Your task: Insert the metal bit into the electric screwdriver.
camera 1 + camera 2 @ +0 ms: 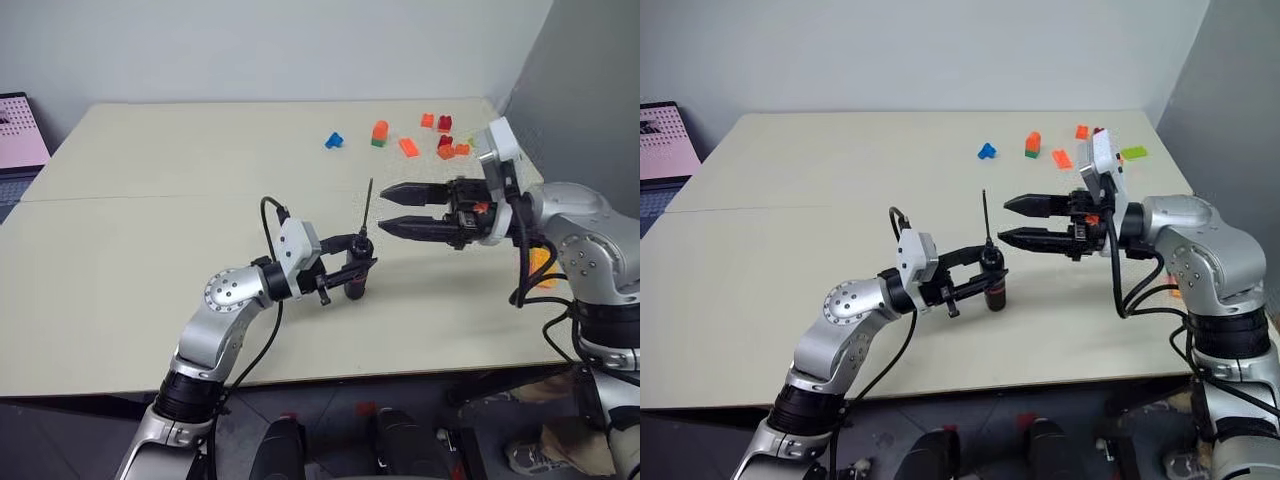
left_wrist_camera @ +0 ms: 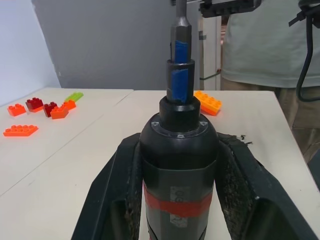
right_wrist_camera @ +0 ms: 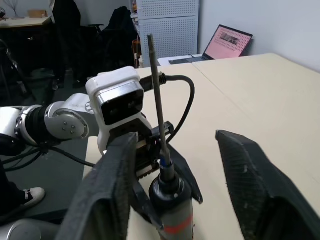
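Metal bit [image 1: 369, 203] stands upright out of the top of the electric screwdriver [image 1: 359, 268], its lower end seated in the bluish tip. The left claw [image 1: 357, 266] is clamped on the screwdriver's black body, holding it upright just above the bench [image 1: 150, 250]. The right claw [image 1: 385, 208] points level at the bit with its 2 fingers spread apart, gripping nothing, tips just beside the rod. Coloured toy bricks [image 1: 440, 145] lie well beyond the right claw.

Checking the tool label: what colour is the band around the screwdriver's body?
Red, on the electric screwdriver; clearest in the left wrist view.
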Motion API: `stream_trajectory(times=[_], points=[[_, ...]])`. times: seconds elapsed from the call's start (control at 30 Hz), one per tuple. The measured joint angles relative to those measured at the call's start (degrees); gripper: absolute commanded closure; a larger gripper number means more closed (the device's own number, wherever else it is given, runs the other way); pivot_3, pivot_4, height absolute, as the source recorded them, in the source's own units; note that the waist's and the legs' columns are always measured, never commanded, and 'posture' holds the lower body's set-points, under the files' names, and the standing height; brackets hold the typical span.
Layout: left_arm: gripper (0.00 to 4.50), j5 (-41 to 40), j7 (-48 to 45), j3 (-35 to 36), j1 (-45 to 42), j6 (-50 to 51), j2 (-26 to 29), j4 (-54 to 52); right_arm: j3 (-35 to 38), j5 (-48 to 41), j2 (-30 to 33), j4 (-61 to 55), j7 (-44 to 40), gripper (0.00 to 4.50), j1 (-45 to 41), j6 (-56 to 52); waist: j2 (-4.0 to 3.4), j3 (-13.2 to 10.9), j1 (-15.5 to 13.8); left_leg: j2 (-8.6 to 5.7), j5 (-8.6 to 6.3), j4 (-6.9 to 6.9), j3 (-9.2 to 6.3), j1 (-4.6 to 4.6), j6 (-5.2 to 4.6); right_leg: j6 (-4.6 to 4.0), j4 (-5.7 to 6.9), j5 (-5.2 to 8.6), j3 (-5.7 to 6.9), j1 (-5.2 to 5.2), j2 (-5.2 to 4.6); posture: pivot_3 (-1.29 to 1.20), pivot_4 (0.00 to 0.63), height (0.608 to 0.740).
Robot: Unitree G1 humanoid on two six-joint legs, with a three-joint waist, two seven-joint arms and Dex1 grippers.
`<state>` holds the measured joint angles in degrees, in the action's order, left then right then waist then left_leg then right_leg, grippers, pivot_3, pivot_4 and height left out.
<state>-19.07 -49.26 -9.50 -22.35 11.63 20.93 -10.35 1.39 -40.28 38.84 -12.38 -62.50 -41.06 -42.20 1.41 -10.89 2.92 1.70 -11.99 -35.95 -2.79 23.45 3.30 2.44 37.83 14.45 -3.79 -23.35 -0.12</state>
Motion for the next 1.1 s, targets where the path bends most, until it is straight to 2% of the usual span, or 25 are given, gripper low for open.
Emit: stream_trajectory(times=[0.07, 0.23, 0.37, 0.43, 0.57, 0.7, 0.87, 0.9, 0.93, 0.97, 1.03, 1.1], points=[[2.86, 2.2, 0.1, -1.0, -2.6, 0.4, 1.5, 0.6, 1.3, 0.4, 1.8, -1.6, 0.5, 0.65, 1.2, 0.5, 0.01, 0.0, 0.0, 0.00, 0.00, 0.00, -0.02, 0.01, 0.00, -0.04, 0.01, 0.02, 0.03, -0.01, 0.00, 0.00, 0.150, 0.740], [2.86, 13.1, 0.1, -3.2, -12.7, 0.3, 9.3, 6.8, 5.1, 1.5, 6.5, -4.9, 2.2, 0.63, 4.2, 2.0, 0.02, -0.1, 0.3, 0.00, 0.00, 0.03, 0.00, 0.05, 0.00, -0.03, 0.02, 0.02, 0.01, -0.08, 0.01, 0.00, 0.150, 0.740], [2.86, 24.6, -2.5, -10.1, -23.2, -1.4, 15.7, 16.9, 5.1, 8.1, 15.5, -7.2, 0.5, 0.63, 8.5, 6.6, 0.01, -0.1, -0.2, -0.03, 0.00, 0.06, -0.01, 0.46, 0.00, 0.24, -0.15, -0.12, 0.06, -0.40, 0.00, 0.00, 0.150, 0.740], [2.86, 28.9, -4.2, -12.8, -26.5, -4.6, 16.9, 23.1, 4.5, 11.7, 18.8, -7.5, 0.0, 0.63, 9.0, 8.8, -0.01, -0.1, -0.3, -0.04, -0.01, 0.06, 0.07, 0.48, -0.01, 0.30, -0.17, -0.07, 0.01, -0.42, -0.04, 0.00, 0.150, 0.740], [2.86, 34.9, -7.9, -19.4, -32.0, -13.5, 13.5, 34.7, 0.8, 16.9, 23.5, -10.1, -0.9, 0.63, 10.5, 10.4, -0.01, -0.1, -0.7, -0.03, -0.07, 0.10, 0.09, 0.53, -0.09, 0.26, -0.20, 0.03, 0.02, -0.46, -0.04, 0.00, 0.150, 0.740], [2.86, 38.9, -8.9, -22.5, -36.0, -19.0, 7.9, 46.2, -1.8, 16.9, 22.8, -12.8, -1.0, 0.63, 11.0, 9.7, 0.00, -0.1, -0.7, -0.03, -0.07, 0.08, 0.15, 0.56, -0.10, 0.27, -0.17, 0.03, -0.05, -0.51, -0.04, 0.00, 0.150, 0.740], [2.86, 40.7, -8.9, -22.8, -38.8, -22.8, 4.4, 54.4, -2.4, 17.0, 22.2, -13.2, -0.3, 0.63, 11.1, 9.1, -0.01, -0.1, -1.0, -0.04, -0.07, 0.03, 0.15, 0.54, -0.10, 0.29, -0.11, 0.02, -0.05, -0.48, -0.04, 0.00, 0.150, 0.740], [2.51, 40.9, -8.9, -22.7, -39.3, -23.5, 4.0, 55.6, -2.6, 17.0, 22.0, -13.5, 0.0, 0.63, 11.2, 9.1, -0.01, -0.1, -1.1, -0.04, -0.07, 0.02, 0.14, 0.51, -0.10, 0.29, -0.09, 0.02, -0.05, -0.46, -0.04, 0.00, 0.150, 0.740], [2.51, 41.0, -8.9, -22.6, -39.5, -23.8, 3.8, 56.2, -2.6, 17.0, 21.9, -13.6, 0.1, 0.63, 11.2, 9.0, -0.01, -0.1, -1.1, -0.04, -0.07, 0.01, 0.13, 0.49, -0.10, 0.29, -0.08, 0.02, -0.04, -0.44, -0.04, 0.00, 0.150, 0.740], [2.13, 41.1, -8.9, -22.4, -39.6, -24.1, 3.5, 56.7, -2.6, 17.0, 21.8, -13.8, 0.2, 0.63, 11.3, 8.8, -0.01, -0.1, -1.1, -0.04, -0.07, 0.00, 0.13, 0.48, -0.10, 0.30, -0.07, 0.02, -0.05, -0.42, -0.04, 0.00, 0.150, 0.740], [1.90, 41.0, -8.9, -21.4, -39.6, -24.5, 3.1, 58.0, -2.6, 17.0, 21.7, -13.9, 0.4, 0.63, 11.4, 8.5, -0.01, -0.1, -1.1, -0.04, -0.07, -0.04, 0.13, 0.46, -0.10, 0.33, -0.06, 0.00, -0.05, -0.39, -0.04, 0.00, 0.150, 0.740], [1.45, 40.8, -9.0, -20.8, -39.6, -24.5, 2.8, 58.4, -2.6, 17.0, 21.6, -14.0, 0.5, 0.63, 11.5, 8.1, -0.01, -0.1, -1.1, -0.04, -0.07, -0.05, 0.12, 0.46, -0.10, 0.33, -0.05, 0.00, -0.05, -0.38, -0.04, 0.00, 0.150, 0.740]])
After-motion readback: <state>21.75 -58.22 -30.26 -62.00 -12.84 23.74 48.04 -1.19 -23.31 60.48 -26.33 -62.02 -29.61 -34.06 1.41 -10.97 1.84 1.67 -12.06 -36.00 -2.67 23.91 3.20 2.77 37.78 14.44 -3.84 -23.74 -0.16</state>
